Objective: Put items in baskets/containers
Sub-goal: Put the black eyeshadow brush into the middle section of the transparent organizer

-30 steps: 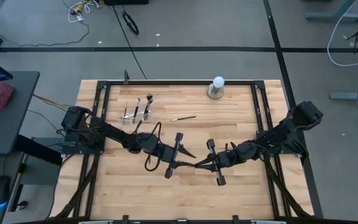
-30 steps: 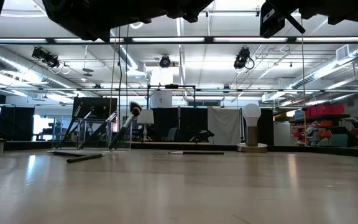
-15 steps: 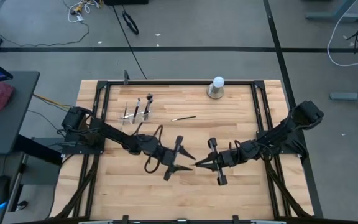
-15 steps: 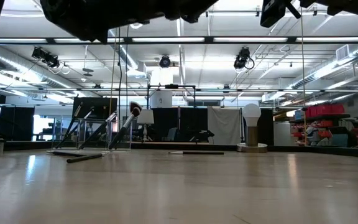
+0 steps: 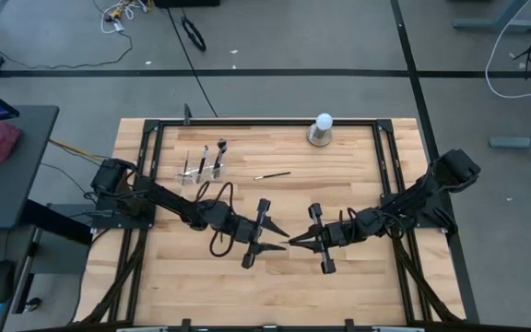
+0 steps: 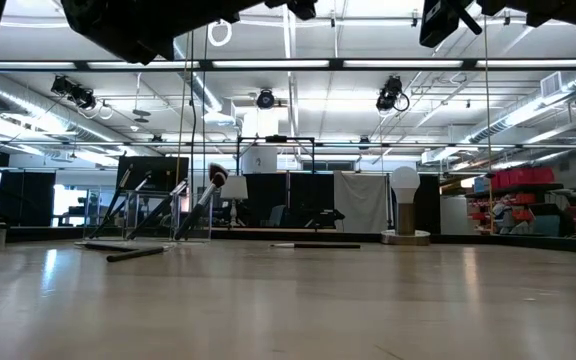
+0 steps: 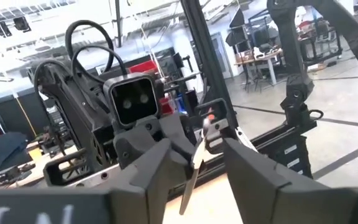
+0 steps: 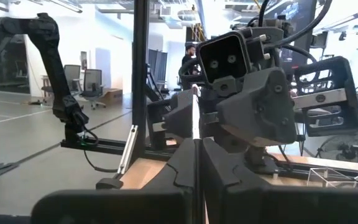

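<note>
Mid-table, both arms meet tip to tip, raised off the wood: this looks like a brush [image 7: 194, 163] handover between grippers. The right gripper [image 5: 295, 242] has its fingers pressed together on the thin handle, seen edge-on in its own wrist view. The left gripper [image 5: 284, 240] faces it with fingers [image 7: 151, 177] spread wide, the brush standing in the gap and touching neither pad as far as I can tell. To do it well, the left should centre on the handle and close fully before the right lets go; a grip too near the end would let the thin stick pivot or drop. The holder [image 5: 203, 170] stands at the far left of the table with a few brushes upright in it; another brush lies flat near it in the low view. One loose brush [image 5: 272, 174] lies between holder and the white ball [image 5: 321, 128].
</note>
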Robot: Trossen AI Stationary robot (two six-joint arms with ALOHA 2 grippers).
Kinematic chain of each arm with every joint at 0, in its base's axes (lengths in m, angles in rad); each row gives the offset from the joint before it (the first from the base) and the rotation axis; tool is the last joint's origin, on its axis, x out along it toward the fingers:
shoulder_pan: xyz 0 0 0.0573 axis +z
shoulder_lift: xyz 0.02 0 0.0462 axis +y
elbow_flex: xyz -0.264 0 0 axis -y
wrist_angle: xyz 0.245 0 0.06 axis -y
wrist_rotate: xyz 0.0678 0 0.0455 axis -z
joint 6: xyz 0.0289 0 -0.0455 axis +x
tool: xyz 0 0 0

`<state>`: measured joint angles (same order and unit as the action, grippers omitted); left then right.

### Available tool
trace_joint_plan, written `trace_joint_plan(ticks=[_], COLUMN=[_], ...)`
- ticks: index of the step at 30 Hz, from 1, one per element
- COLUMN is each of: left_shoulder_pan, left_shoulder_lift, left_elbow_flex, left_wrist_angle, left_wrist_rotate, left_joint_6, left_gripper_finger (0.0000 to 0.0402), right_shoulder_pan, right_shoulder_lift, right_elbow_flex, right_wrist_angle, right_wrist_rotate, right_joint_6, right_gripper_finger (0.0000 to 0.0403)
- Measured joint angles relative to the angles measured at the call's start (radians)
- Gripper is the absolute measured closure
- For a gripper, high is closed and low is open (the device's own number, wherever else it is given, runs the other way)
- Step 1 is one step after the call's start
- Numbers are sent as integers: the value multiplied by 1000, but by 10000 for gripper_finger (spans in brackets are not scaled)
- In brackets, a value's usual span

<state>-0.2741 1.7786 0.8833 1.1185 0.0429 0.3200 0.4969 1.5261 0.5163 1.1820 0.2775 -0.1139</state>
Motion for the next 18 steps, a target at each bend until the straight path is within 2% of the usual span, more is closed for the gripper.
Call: trace_joint_plan(ticks=[5,10,13,15,18], left_shoulder_pan=[0,0,-2,-4,-4], left_shoulder_lift=[0,0,0,-20,-119], left_elbow_flex=[0,0,-1,-1,-2], left_wrist_angle=[2,24,11,-60,-285], left_wrist_rotate=[13,27,45,10,-92], left_joint_6=[-4,-21,-46,-80,-101], left_gripper_finger=[302,375,389,390,392], right_shoulder_pan=[0,-2,-8,-7,-8], right_shoulder_lift=[0,0,0,-6,-33], right_elbow_flex=[0,0,0,0,0], right_wrist_angle=[-1,-7,-47,-105,-240], right_wrist_rotate=[3,5,20,67,195], right_joint_6=[0,6,50,78,119], right_gripper_finger=[394,394,389,379,350])
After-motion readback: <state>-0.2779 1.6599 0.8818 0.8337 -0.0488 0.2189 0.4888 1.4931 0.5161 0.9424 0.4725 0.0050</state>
